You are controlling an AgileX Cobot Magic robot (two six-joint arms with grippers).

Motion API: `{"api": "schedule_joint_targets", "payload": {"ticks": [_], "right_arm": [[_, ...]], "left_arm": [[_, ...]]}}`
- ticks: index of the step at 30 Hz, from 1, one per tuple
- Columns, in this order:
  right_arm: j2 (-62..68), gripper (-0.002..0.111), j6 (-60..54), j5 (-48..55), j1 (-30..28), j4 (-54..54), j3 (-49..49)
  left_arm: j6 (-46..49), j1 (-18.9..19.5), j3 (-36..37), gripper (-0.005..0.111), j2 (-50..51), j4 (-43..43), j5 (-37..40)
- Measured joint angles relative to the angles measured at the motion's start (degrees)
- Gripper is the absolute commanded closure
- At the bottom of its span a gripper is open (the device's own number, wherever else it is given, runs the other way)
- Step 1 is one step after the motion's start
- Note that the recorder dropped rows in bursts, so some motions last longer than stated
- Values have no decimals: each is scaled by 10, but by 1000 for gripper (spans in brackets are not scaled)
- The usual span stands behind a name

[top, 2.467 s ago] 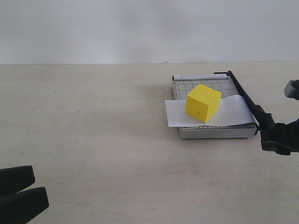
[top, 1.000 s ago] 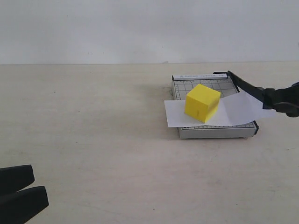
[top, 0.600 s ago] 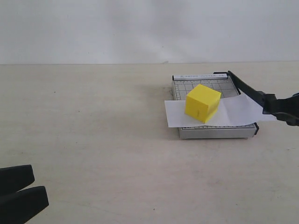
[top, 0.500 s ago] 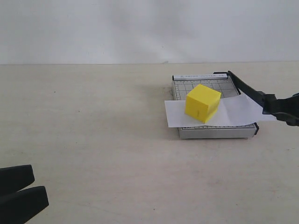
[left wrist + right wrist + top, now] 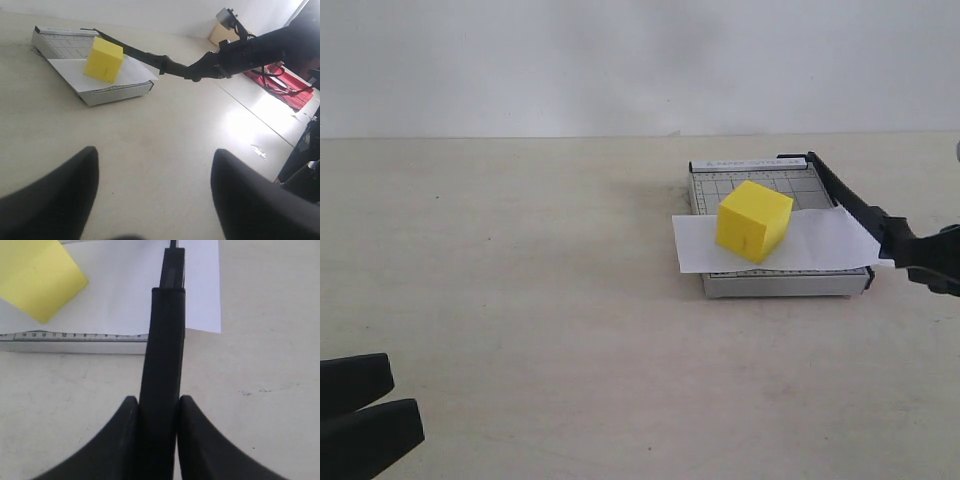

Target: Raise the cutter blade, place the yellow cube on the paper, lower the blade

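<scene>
Cutter blade [image 5: 840, 191] lower than before, clamped in right gripper [image 5: 158, 407]; yellow cube [image 5: 753, 221] on paper [image 5: 820, 246]; left gripper [image 5: 155, 155] agape.

No word or number can be read with certainty. The grey cutter board [image 5: 780, 284], standing toward the far right of the worktop [image 5: 520, 300], carries a pale strip [image 5: 750, 163] along its far edge with a line of small dark print, too blurred to make out. In the right wrist view a ruled scale [image 5: 75, 336] with tiny numerals runs along the board's near edge just beside the paper [image 5: 125, 290], and these figures are likewise too small to read.
</scene>
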Motion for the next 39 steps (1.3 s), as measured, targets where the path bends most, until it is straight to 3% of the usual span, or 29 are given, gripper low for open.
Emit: {"api": "schedule_joint_targets", "payload": {"ticks": [39], "right_arm": [[58, 109, -107, -22, 4, 95, 22]], "left_arm": [[0, 0, 0, 45, 0, 0, 0]]}}
